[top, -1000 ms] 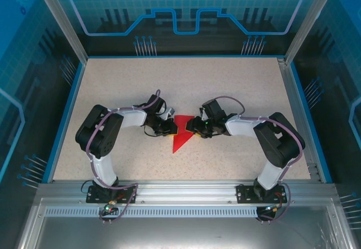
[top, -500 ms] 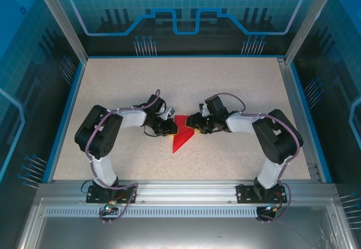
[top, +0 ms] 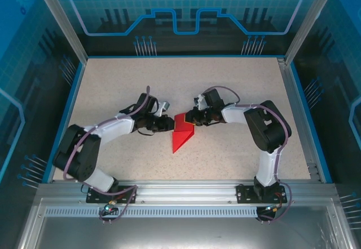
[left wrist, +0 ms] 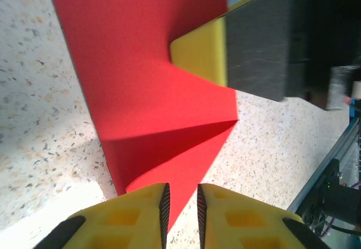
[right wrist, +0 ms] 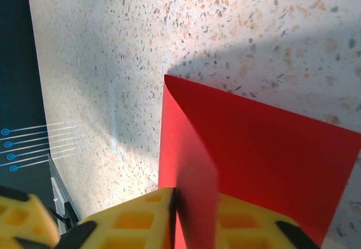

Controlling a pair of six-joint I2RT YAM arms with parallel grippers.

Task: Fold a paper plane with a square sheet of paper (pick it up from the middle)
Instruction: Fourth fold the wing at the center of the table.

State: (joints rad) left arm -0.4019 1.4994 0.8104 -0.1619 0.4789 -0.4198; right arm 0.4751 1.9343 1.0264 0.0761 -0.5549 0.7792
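Red paper sheet [top: 181,137] lay folded in the middle of the speckled table [top: 242,85], between the two arms. Its sharp tip pointed to the near side. The right gripper [top: 190,119] was pinching a flap on the far right part of the paper, and that flap stood up off the table. The left gripper [left wrist: 180,190] was at the paper's left edge. Its fingers were a little apart, with nothing in the gap.
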